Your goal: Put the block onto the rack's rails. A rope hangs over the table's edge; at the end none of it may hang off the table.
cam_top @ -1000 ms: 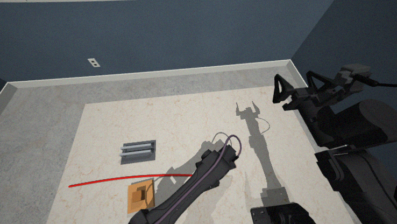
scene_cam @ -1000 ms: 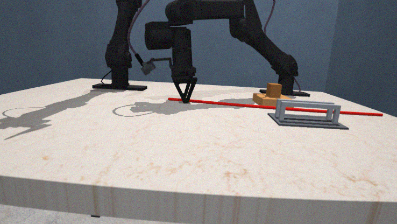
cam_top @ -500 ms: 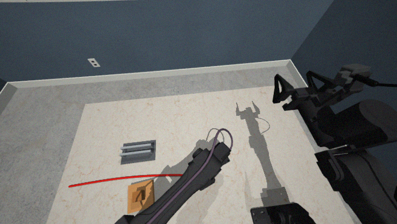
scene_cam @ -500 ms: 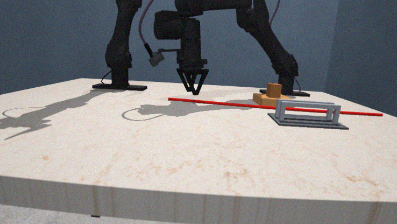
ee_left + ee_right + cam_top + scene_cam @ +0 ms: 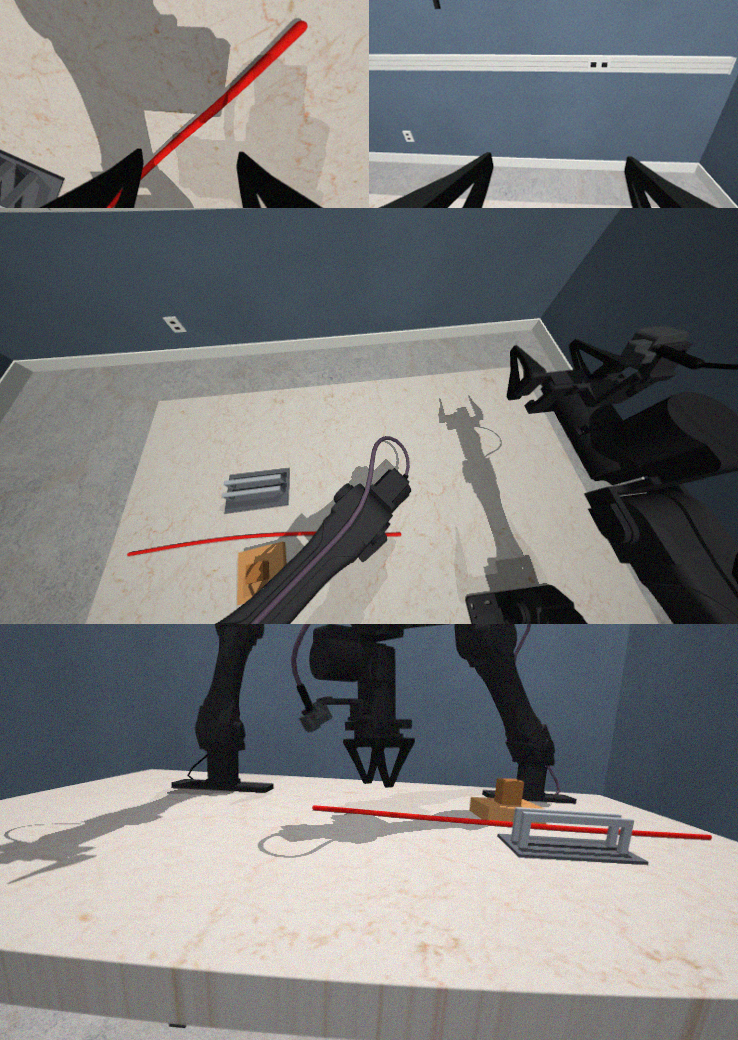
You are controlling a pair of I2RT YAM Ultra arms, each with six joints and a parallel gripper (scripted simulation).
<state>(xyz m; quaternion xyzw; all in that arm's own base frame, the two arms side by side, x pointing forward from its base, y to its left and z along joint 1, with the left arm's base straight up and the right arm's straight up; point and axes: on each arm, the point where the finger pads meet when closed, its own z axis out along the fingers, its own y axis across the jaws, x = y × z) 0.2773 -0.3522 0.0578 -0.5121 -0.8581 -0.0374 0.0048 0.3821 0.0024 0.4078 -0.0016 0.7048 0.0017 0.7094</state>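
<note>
The orange block (image 5: 245,569) (image 5: 485,809), with a cube-shaped knob on top, sits on the table. The grey rack (image 5: 232,507) (image 5: 583,858) stands across the rope from it, its two rails bare; its corner shows at lower left in the left wrist view. The red rope (image 5: 206,540) (image 5: 413,816) (image 5: 273,56) lies nearly straight between them, both ends on the tabletop. My left gripper (image 5: 378,783) (image 5: 189,157) is partly open and empty, above the table near the rope; its arm hides it in the top view. My right gripper (image 5: 544,344) (image 5: 557,161) is wide open and empty, raised far from the block.
The left arm stretches over the rope and past the block's side in the top view. The right arm stands at the table's (image 5: 206,430) (image 5: 310,934) opposite side. One rope end lies close to the table's edge beyond the block and rack.
</note>
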